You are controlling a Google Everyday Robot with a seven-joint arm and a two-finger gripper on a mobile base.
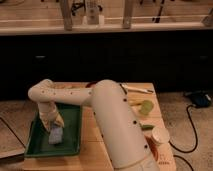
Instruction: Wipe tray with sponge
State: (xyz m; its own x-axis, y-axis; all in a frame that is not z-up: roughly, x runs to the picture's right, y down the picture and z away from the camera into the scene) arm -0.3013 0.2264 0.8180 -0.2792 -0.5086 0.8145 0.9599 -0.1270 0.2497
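Down in the lower left of the frame, the tool (54, 123) is right on top of the sponge (56, 134), which lies flat inside the green tray (71, 136), toward its left side. Whether the tool is clamped on it I cannot tell. I'd judge the wiping underway, with the tray's right half left to cover.

No legible text or numbers
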